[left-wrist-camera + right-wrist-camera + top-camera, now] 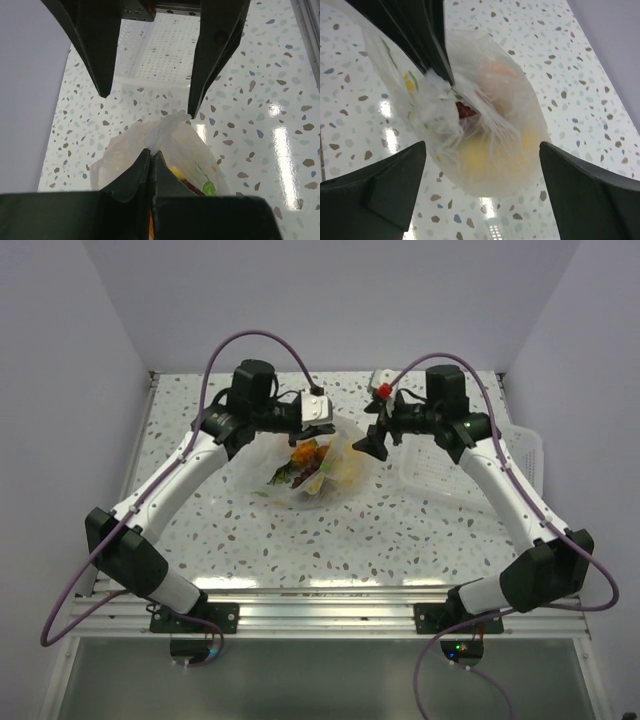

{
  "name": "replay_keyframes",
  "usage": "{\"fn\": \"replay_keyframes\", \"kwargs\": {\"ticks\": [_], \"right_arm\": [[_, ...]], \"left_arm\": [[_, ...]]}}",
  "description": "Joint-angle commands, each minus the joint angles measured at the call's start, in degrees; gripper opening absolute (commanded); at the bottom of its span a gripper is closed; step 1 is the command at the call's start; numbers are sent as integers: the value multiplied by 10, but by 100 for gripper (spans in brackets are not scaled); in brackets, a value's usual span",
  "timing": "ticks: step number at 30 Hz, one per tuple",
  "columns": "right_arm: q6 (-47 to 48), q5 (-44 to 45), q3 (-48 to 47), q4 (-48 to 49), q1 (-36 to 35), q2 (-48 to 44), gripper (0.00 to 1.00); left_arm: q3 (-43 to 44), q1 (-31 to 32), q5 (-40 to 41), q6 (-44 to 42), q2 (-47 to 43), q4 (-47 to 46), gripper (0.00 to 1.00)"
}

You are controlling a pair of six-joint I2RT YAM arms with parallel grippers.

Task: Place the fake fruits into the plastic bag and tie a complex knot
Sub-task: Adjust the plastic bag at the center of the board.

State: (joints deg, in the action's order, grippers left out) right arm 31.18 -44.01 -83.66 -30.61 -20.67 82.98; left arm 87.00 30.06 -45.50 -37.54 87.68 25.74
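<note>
Left tool [151, 153] pinches the top of the thin clear plastic bag [170, 135]; right tool [482, 146] gapes wide, empty. Left wrist view, unlike right, shows a white holey plastic tray [170, 55].

Thin, clear, crinkled plastic bag [322, 485], resting near the middle of the table [300, 545], bulging and slumped outward around its load. Upper film drawn together into a small whitish, twisted bunch, the knot [436, 89], standing above the body of the bag and pinched at that point between the closed fingers of the left gripper [151, 156]. Inside, seen through the film, the fake fruits [310, 455]: a yellow fruit [476, 156] low against the wall, a dark reddish fruit [464, 110] just under the bunch, an orange fruit [496, 70] on the far side, veiled by folds. Further yellow and green patches at one side, too blurred to identify.
</note>
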Motion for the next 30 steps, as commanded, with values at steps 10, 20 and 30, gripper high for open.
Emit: {"fn": "replay_keyframes", "kwargs": {"ticks": [10,20,30], "right_arm": [[-21,-205,133,409,47,29,99],[123,-306,47,315,-2,117,99],[407,-325,-3,-56,-17,179,88]], "left_arm": [[58,-27,-92,35,26,-1,0],[73,-37,-133,40,50,-8,0],[70,-83,-130,115,70,-109,0]]}}
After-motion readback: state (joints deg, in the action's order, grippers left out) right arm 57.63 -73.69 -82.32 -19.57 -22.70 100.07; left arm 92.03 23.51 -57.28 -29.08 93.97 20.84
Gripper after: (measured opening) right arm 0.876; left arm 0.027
